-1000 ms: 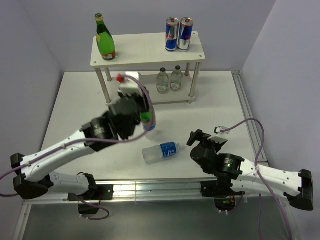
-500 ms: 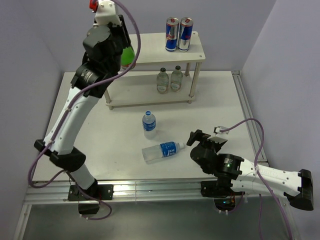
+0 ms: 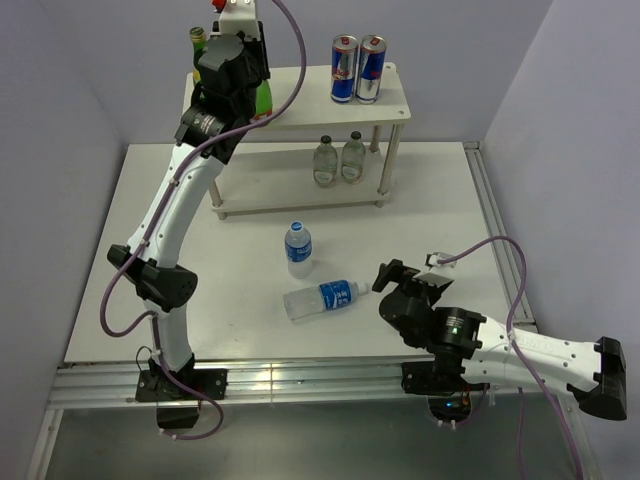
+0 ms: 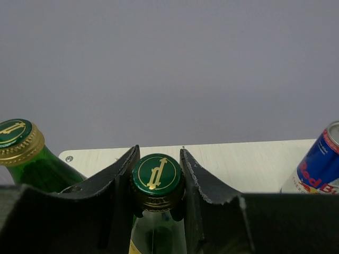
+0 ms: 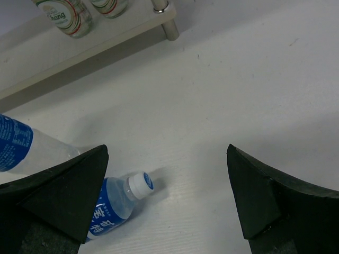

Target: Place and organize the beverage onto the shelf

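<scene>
My left gripper [image 3: 250,90] reaches over the left end of the cream shelf [image 3: 310,98] and is shut on the cap of a green glass bottle [image 4: 157,174], whose body shows beside the fingers [image 3: 263,100]. A second green bottle [image 4: 21,143] stands just left of it [image 3: 198,40]. Two clear pale bottles [image 3: 338,158] stand on the lower tier. One blue-labelled bottle [image 3: 298,247] stands on the table; another [image 3: 322,299] lies on its side. My right gripper [image 3: 385,275] is open just right of the lying bottle [image 5: 114,203], with nothing between its fingers [image 5: 167,153].
Two blue-and-silver cans [image 3: 357,68] stand at the right of the shelf's top board [image 4: 243,164]; one can [image 4: 318,169] is close to my left gripper's right. A shelf leg [image 5: 164,21] stands ahead of the right gripper. Walls close in behind and on both sides.
My left arm has swung up from the middle of the table to the shelf's top left, carrying the green bottle. The right arm has stayed still.
</scene>
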`<state>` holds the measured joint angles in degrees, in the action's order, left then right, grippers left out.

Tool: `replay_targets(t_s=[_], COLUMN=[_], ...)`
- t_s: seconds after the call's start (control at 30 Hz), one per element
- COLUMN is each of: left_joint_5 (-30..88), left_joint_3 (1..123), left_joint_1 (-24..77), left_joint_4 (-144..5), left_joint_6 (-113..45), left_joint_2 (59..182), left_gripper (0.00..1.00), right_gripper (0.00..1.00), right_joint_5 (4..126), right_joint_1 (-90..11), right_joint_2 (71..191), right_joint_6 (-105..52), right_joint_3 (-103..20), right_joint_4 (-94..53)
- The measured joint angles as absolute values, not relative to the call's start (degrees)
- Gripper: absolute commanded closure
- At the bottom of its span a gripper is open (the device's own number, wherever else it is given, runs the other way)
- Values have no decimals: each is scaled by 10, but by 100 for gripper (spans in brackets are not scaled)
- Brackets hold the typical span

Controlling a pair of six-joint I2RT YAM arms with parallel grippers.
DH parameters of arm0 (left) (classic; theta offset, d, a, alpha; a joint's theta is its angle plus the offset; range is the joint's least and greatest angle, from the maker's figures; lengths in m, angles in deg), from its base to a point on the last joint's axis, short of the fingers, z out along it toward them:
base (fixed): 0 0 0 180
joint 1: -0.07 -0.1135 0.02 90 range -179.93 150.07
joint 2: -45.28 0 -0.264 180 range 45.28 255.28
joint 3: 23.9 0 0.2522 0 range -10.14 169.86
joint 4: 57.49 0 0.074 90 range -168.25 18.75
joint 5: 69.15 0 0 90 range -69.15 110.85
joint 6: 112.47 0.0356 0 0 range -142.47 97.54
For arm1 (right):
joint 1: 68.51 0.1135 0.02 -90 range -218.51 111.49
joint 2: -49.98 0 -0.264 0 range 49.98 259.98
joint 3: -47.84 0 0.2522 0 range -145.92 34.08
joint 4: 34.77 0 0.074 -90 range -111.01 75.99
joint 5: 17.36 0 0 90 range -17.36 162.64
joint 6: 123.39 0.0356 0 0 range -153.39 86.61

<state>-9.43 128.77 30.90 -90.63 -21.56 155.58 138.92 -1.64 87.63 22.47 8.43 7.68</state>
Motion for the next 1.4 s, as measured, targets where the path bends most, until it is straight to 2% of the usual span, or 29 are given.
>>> replay_targets(t_s=[0.4,0.53,0.73,0.83,0.9,0.93,1.03,1.23,1.4], left_joint_5=[-77,-74,-72,-72,-72,-71,-70,-70,-86], left_joint_3=[1292,1287,1268,1259,1252,1249,1240,1226,1203], left_joint_1=[286,284,283,283,283,283,283,285,302], left_joint_4=[-874,-854,-828,-813,-797,-787,-766,-737,-715], left_joint_6=[-214,-207,-200,-199,-197,-195,-194,-188,-168], left_joint_2=[1569,1569,1570,1570,1570,1570,1569,1567,1558], left_gripper=[98,93,73,53,44,30,12,4,2], right_gripper=[0,0,0,0,0,0,0,0,0], right_joint_5=[1386,1386,1386,1386,1386,1386,1386,1386,1386], right_joint_1=[-16,-16,-16,-16,-16,-16,-16,-16,-16], right_joint_2=[885,889,894,894,894,894,894,895,897], right_joint_6=[221,220,220,218,218,218,218,218,218], right_joint_3=[84,84,84,84,84,84,84,84,84], right_joint_4=[70,68,66,66,66,66,66,66,66])
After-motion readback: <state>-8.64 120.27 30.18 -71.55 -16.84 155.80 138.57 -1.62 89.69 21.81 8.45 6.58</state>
